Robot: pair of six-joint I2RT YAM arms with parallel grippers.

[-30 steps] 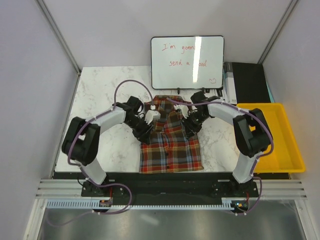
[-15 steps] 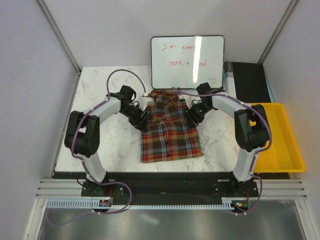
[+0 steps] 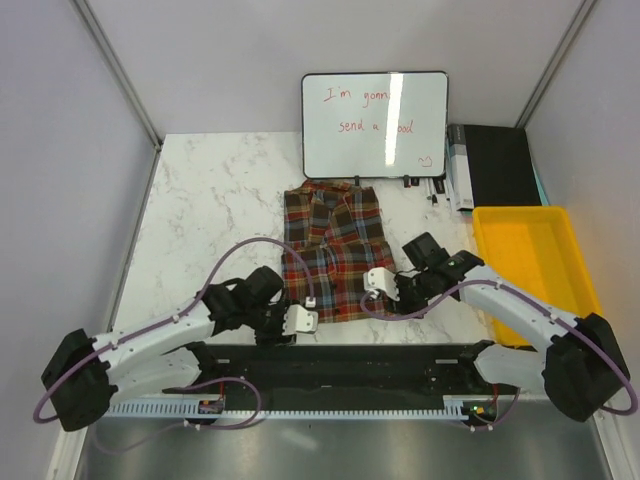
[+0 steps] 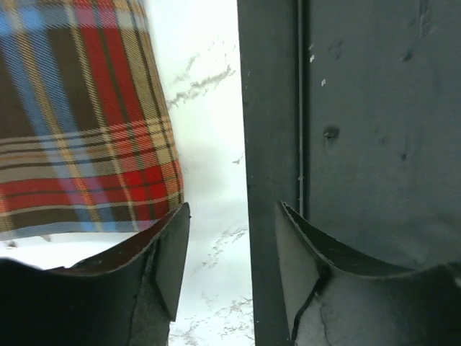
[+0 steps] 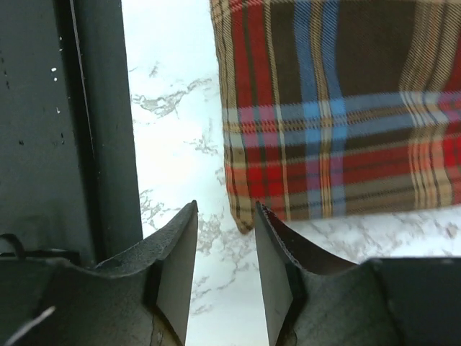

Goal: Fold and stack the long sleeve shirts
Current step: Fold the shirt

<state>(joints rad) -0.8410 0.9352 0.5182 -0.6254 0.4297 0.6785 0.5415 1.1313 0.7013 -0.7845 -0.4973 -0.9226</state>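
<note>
The plaid shirt [image 3: 332,250] lies flat in a tidy oblong at mid-table, collar toward the far edge. Both grippers sit empty at its near corners, the left gripper [image 3: 300,320] gaping over the table's edge and the black rail [image 3: 340,352], the right gripper [image 3: 378,283] parted just short of the hem corner. Behind the shirt the whiteboard [image 3: 375,125] reads in red "I'm gonn… send a …ood", glare eating the rest, with the white marble table [image 3: 210,200] underneath, a yellow bin [image 3: 530,260] at right and grey walls [image 3: 60,150] around.
</note>
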